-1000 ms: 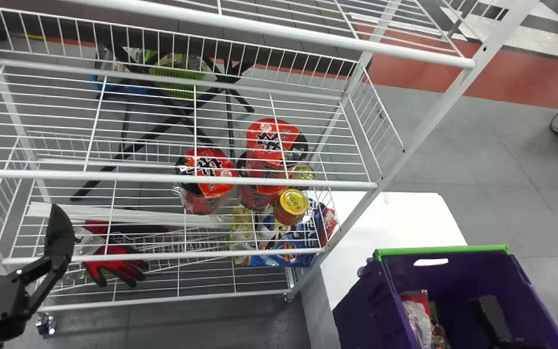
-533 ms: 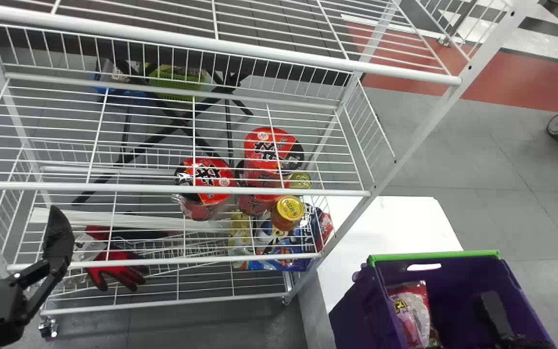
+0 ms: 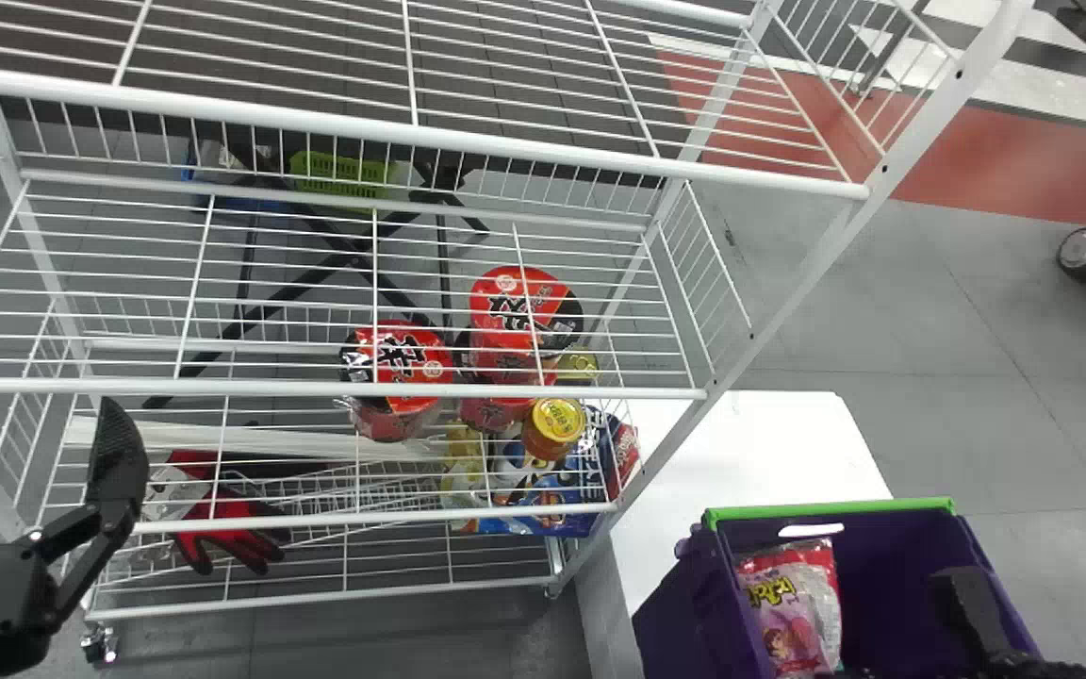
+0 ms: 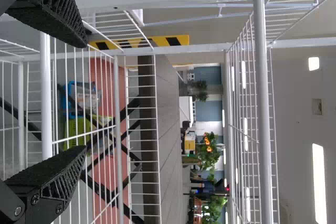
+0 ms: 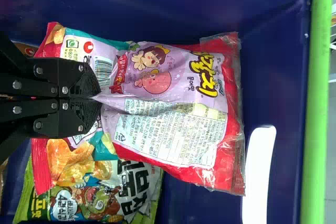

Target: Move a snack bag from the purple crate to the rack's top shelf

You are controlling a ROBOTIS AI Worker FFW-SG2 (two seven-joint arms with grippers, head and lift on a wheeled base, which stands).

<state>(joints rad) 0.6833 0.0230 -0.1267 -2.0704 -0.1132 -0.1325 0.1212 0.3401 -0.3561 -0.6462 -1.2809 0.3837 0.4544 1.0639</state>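
Right gripper (image 3: 972,613) down in purple crate (image 3: 703,604), fingers closed on snack bag (image 3: 793,604), pinching film near one end. Bag inside crate, overlapping green bag (image 5: 100,198); crate's green rim (image 3: 826,510) uppermost. Left gripper (image 3: 117,453) released, fingers apart, in front of white rack (image 3: 317,387). Red noodle cups (image 3: 397,363), yellow-lidded jar (image 3: 554,424) on rack. Red-and-black glove (image 3: 232,528) lower, left side.

The snack bag (image 5: 173,82) I hold hides part of the green bag (image 5: 128,190) from me. The head view's bottom edge cuts off my crate (image 3: 699,613), and far beyond the rack (image 4: 264,103) I find some dark shapes (image 4: 198,185) too small to tell
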